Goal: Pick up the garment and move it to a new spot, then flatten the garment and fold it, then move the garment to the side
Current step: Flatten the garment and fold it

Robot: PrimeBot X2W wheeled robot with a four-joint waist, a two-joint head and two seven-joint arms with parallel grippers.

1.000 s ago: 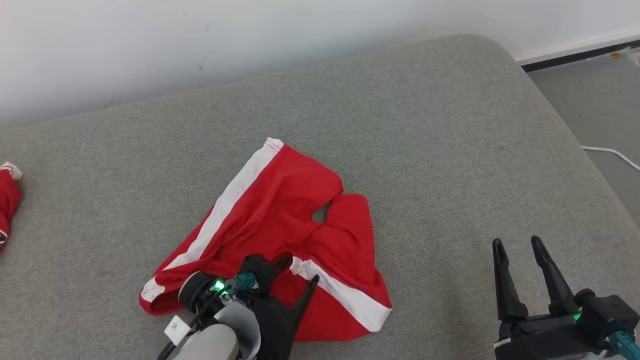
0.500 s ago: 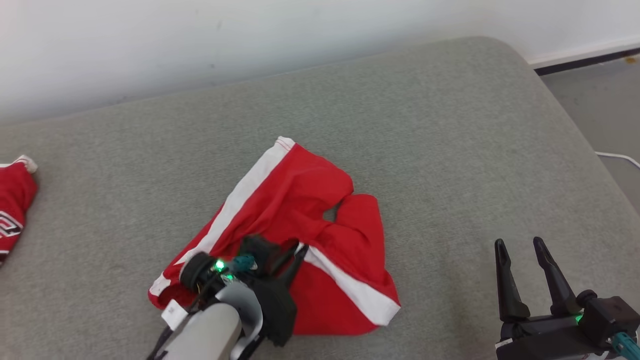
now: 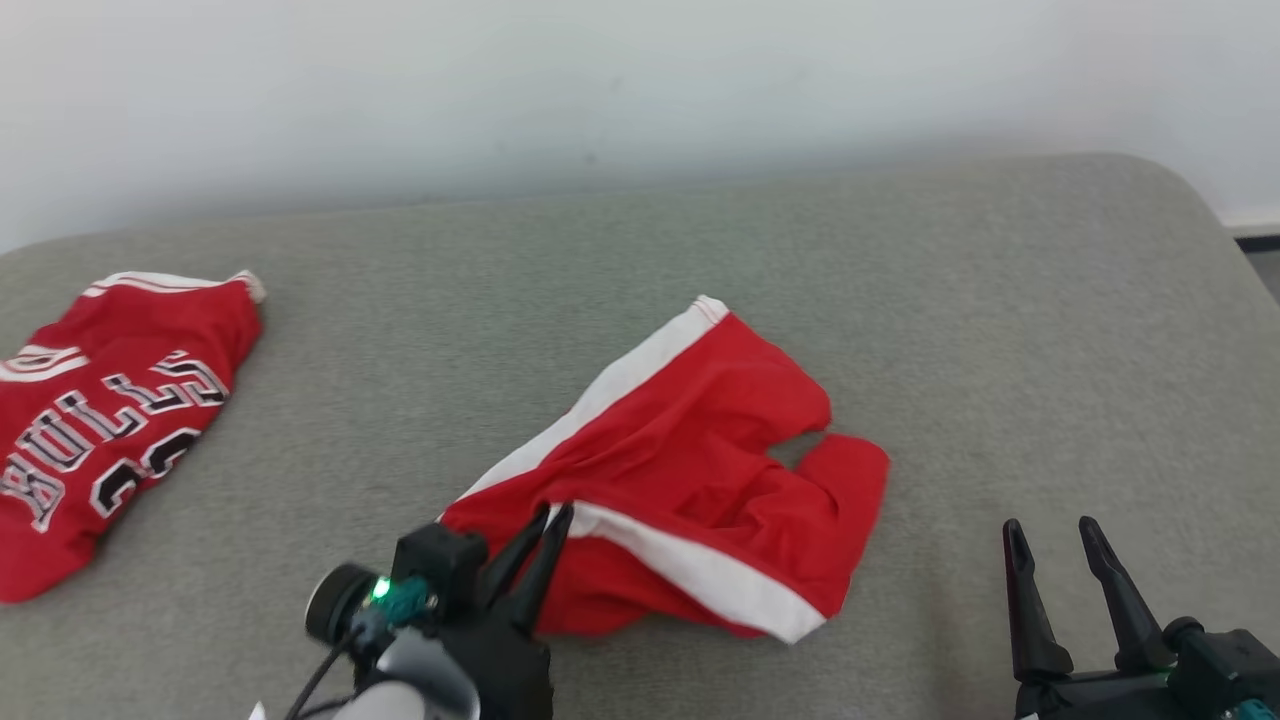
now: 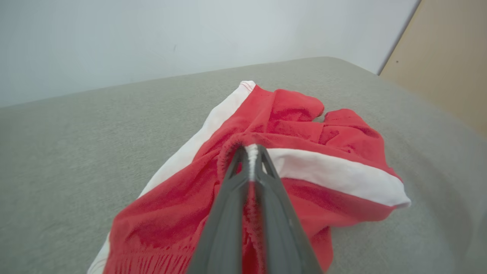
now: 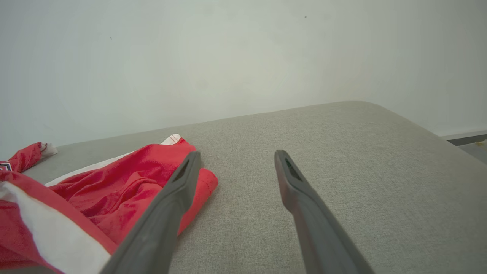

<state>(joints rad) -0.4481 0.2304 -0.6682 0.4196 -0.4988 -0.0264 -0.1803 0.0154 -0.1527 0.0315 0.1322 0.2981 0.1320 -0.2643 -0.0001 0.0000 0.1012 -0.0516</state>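
The red shorts are lying crumpled in the middle of the grey cushion.
The left gripper is clenching their near white-striped edge. The right gripper is hovering beside them, its fingers spread wide apart. A red jersey is lying well apart on the left.

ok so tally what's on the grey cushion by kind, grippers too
red shorts, white stripes: 1
red jersey, lettered: 1
grippers: 2 (left gripper shut on the red shorts, right gripper open)
total: 4
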